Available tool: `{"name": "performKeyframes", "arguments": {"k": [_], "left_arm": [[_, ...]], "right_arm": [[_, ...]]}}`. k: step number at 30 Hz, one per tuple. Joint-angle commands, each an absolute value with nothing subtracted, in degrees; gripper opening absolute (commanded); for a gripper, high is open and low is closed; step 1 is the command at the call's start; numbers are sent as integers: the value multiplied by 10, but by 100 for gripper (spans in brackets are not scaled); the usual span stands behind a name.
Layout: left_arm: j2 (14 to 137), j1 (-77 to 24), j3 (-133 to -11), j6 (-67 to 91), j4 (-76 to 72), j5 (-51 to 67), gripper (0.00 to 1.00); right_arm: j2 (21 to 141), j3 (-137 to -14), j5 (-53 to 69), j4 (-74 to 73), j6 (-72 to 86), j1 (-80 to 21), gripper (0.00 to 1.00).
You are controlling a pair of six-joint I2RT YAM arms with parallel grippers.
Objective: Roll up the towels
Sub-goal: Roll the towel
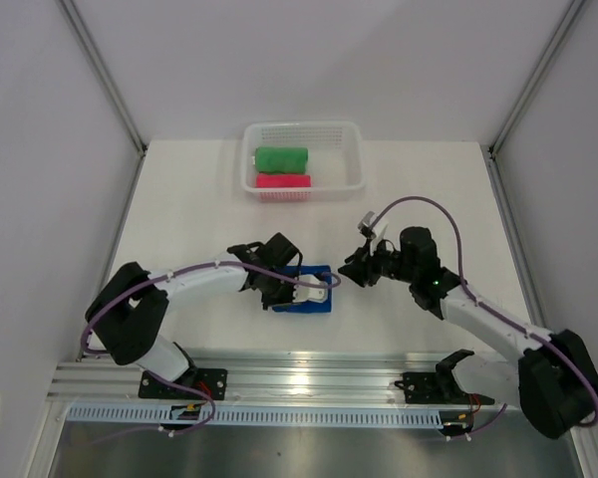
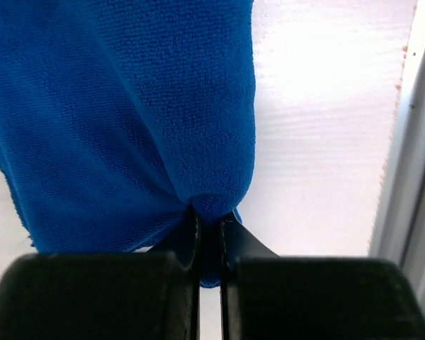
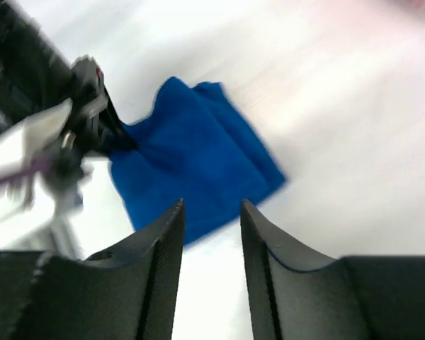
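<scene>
The royal blue towel lies folded on the table between the two arms. My left gripper is shut on an edge of it; in the left wrist view the blue towel bunches between the closed tips of the left gripper. My right gripper is open and empty just right of the towel, above the table. The right wrist view shows the right gripper hovering beside the blue towel. The green towel and the pink towel lie rolled in the basket.
The white mesh basket stands at the back middle of the table. White walls close in both sides. A metal rail runs along the near edge by the arm bases.
</scene>
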State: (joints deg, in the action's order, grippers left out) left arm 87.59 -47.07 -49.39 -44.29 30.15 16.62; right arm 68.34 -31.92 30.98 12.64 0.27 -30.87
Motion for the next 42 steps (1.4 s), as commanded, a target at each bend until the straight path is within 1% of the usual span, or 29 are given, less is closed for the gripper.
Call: {"name": "performKeyframes", "arguments": {"k": [1, 4, 5, 6, 9, 12, 13, 18, 22, 24, 26, 29, 34, 38, 42], "left_arm": [[865, -437, -542, -477, 414, 269, 1], [874, -418, -565, -508, 449, 299, 1], [881, -409, -569, -522, 473, 322, 1], [886, -404, -582, -528, 484, 332, 1], [904, -382, -601, -548, 520, 372, 1], [919, -369, -613, -560, 540, 388, 1], [927, -368, -619, -561, 541, 392, 1], [945, -357, -628, -564, 549, 405, 1], [954, -350, -643, -567, 564, 410, 1], [955, -348, -649, -570, 568, 414, 1], [958, -346, -650, -568, 568, 417, 1], [960, -346, -653, -570, 571, 421, 1], [964, -346, -649, -572, 576, 418, 1], [965, -345, -648, -574, 578, 420, 1], [969, -345, -653, -574, 581, 420, 1]], "right_arm": [[601, -313, 335, 62, -180, -293, 41], [566, -308, 383, 5, -273, -290, 45], [555, -308, 408, -21, -336, -290, 51], [553, -309, 461, -55, -362, -291, 53], [556, -313, 492, -84, -411, -306, 58], [574, -305, 455, -74, -446, -353, 60], [582, -305, 425, -63, -447, -365, 60], [656, -318, 406, 30, -446, -414, 61], [719, -323, 372, 81, -431, -441, 63], [730, -320, 332, 113, -425, -447, 63], [735, -314, 321, 148, -401, -450, 63], [743, -309, 326, 158, -394, -459, 64], [733, -309, 261, 140, -388, -468, 63], [693, -323, 284, 71, -433, -465, 65], [701, -330, 310, 81, -425, -468, 67]]}}
